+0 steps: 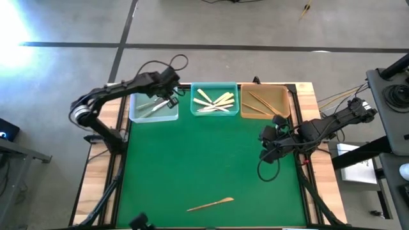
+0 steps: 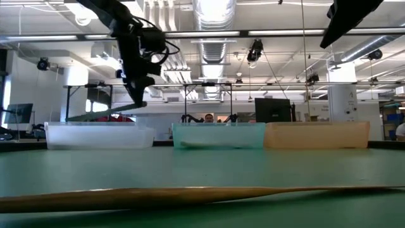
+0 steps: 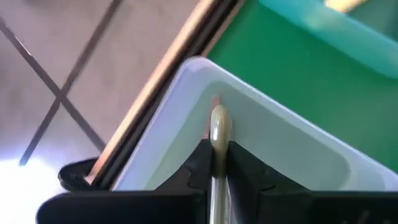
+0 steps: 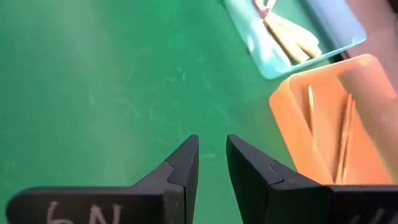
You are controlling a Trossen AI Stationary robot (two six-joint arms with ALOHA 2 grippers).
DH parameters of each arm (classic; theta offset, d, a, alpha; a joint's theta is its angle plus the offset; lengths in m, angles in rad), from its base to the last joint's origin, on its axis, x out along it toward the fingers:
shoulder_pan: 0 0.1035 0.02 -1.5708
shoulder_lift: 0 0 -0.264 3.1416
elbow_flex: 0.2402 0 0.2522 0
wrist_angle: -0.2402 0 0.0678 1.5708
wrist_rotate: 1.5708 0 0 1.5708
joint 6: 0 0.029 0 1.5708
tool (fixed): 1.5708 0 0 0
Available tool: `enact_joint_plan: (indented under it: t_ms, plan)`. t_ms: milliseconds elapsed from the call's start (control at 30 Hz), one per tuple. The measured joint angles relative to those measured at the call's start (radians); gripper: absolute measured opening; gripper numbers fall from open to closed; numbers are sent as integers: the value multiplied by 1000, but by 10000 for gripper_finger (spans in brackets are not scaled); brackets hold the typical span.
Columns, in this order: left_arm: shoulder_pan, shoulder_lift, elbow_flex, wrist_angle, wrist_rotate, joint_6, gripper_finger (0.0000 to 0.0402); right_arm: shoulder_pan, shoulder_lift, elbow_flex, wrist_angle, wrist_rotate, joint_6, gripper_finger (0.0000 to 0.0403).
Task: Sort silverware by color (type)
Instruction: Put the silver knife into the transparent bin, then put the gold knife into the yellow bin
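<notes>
My left gripper (image 1: 169, 101) hangs over the pale white tray (image 1: 132, 110) at the mat's far left, shut on a silver-grey utensil (image 2: 101, 115). More silver utensils (image 1: 152, 107) lie in that tray. The teal middle tray (image 1: 193, 102) holds cream utensils (image 1: 214, 102), and the orange right tray (image 1: 284, 110) holds tan wood-like ones (image 1: 259, 102). One tan utensil (image 1: 211, 204) lies flat on the green mat near its near edge. My right gripper (image 1: 267, 148) hovers open over the mat's right side, in front of the orange tray. My left gripper (image 3: 217, 155) pinches the silver-grey utensil between its two fingers, coming from above and pointing down. The utensil's rounded end (image 3: 219, 124) sticks out past the fingertips. In the low view its long part (image 2: 95, 116) slants out to one side, lifted clear above the white tray.
The three trays stand side by side along the mat's far edge. The green mat (image 1: 204, 160) between the trays and the tan utensil is open room. Cables loop beside both arms. Wooden table strips border the mat on its left and right.
</notes>
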Motion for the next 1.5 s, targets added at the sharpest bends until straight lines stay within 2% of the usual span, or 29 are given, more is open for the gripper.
enact_joint_plan:
  t_ms: [200,333,433,600,767,833,1067,1267,1400,1500]
  plan:
    - [27,-80,-91,85,-3,-4,51,0,0,0,1,39,42,86]
    - [30,-84,-81,63,12,-3,73,0,0,0,1,39,69,95]
    - [30,-84,-43,49,78,-1,86,0,0,0,1,39,68,102]
    - [5,-85,99,43,307,-13,93,0,0,0,0,39,55,104]
    - [-76,-83,238,67,705,-148,89,0,0,0,-11,39,-1,103]
    - [-152,-75,272,67,756,-198,88,0,0,0,-23,39,-11,104]
    - [-526,-17,317,85,675,-233,88,0,0,0,-30,7,-14,101]
    - [-824,65,316,76,487,-301,88,0,0,0,-30,1,-23,102]
    - [-962,146,316,77,414,-379,88,0,0,0,-30,-5,-7,101]
    - [-1022,212,317,78,398,-417,88,0,0,0,-23,-6,-3,97]
